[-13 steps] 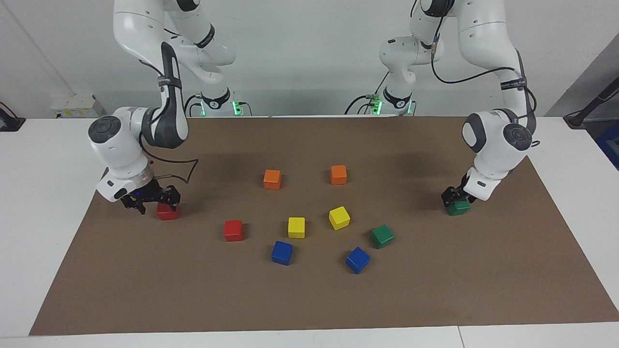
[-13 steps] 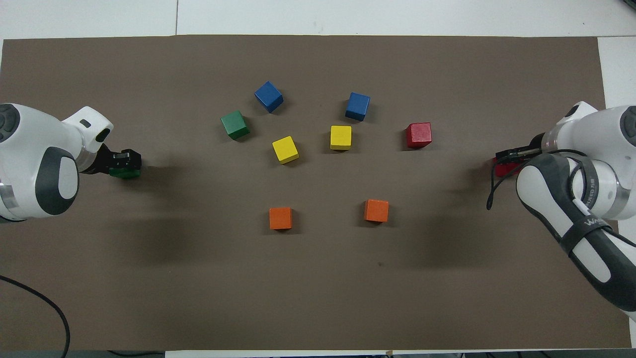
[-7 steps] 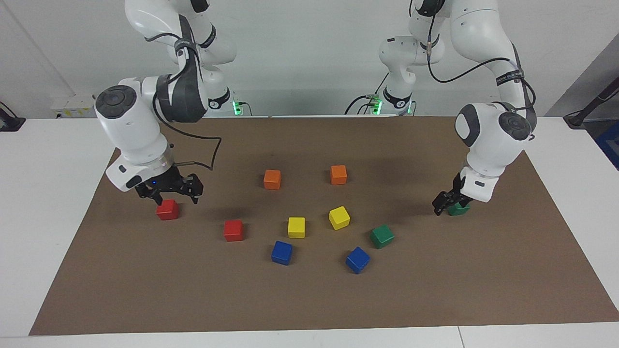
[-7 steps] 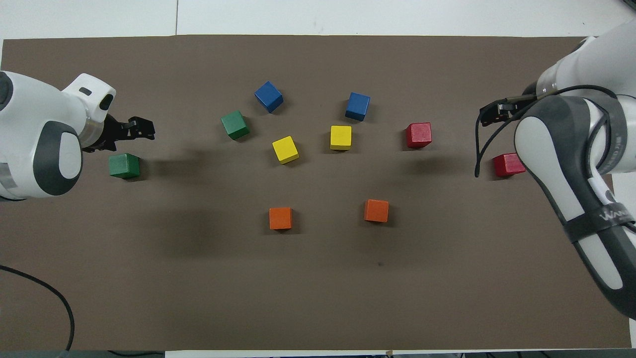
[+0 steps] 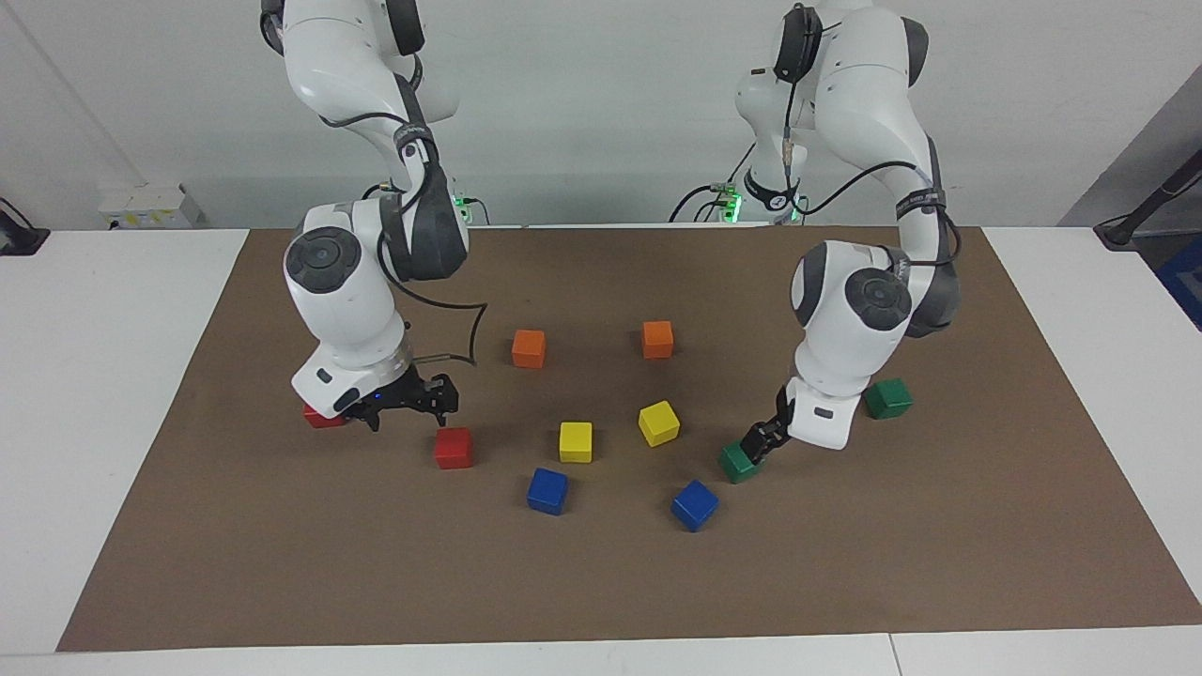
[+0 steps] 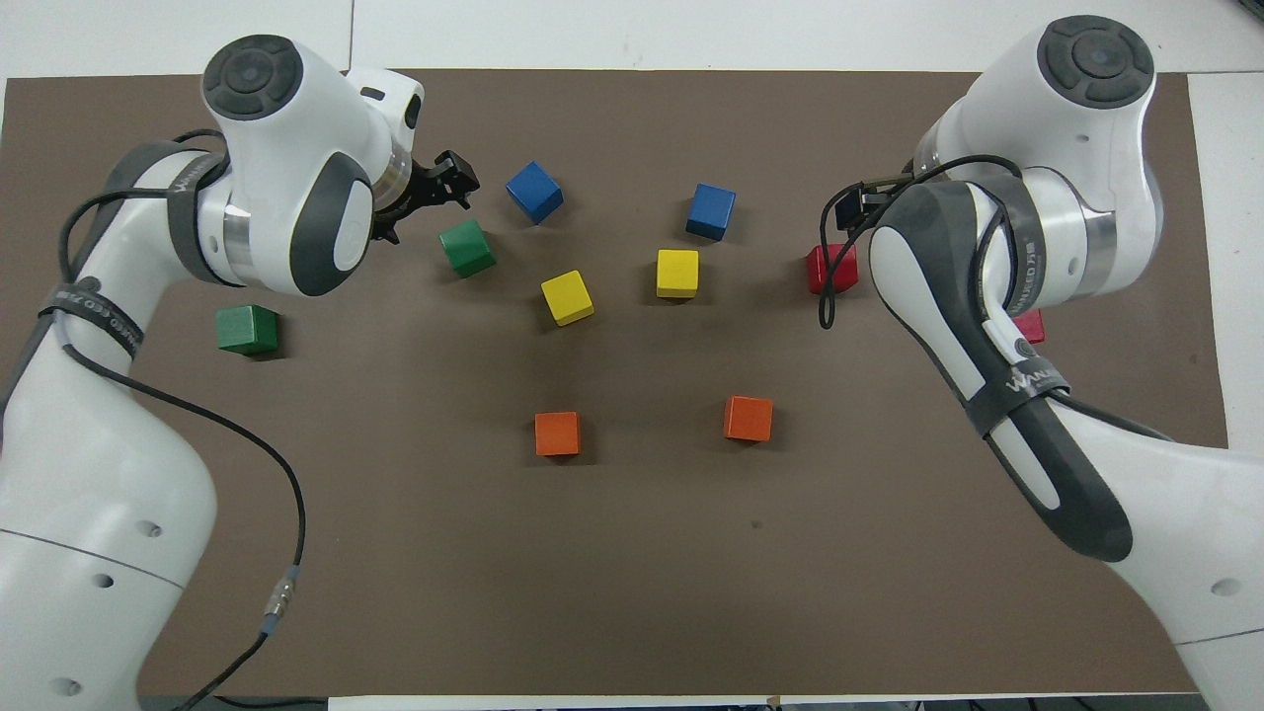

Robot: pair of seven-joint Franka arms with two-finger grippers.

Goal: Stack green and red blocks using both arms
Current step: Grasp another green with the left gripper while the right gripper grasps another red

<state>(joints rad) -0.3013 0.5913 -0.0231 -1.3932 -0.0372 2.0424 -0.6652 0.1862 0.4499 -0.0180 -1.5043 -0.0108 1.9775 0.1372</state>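
Observation:
Two red blocks and two green blocks lie on the brown mat. My right gripper (image 5: 409, 406) is open, well above the mat between the outer red block (image 5: 319, 417), partly hidden by its hand, and the inner red block (image 5: 453, 448). My left gripper (image 5: 757, 441) is open and well above the mat, near the inner green block (image 5: 739, 463). The outer green block (image 5: 887, 398) sits alone toward the left arm's end. In the overhead view the left gripper (image 6: 427, 197) is just by the inner green block (image 6: 467, 247). The right arm covers part of both red blocks (image 6: 828, 269).
Two orange blocks (image 5: 529, 347) (image 5: 657, 339) lie nearer to the robots. Two yellow blocks (image 5: 576, 441) (image 5: 658, 422) sit in the middle and two blue blocks (image 5: 547, 490) (image 5: 694, 504) lie farthest out. The brown mat (image 5: 601, 582) covers the white table.
Both grippers let go of the outer red and green blocks, rose, and swung toward the middle. They now hang by the inner red and inner green blocks.

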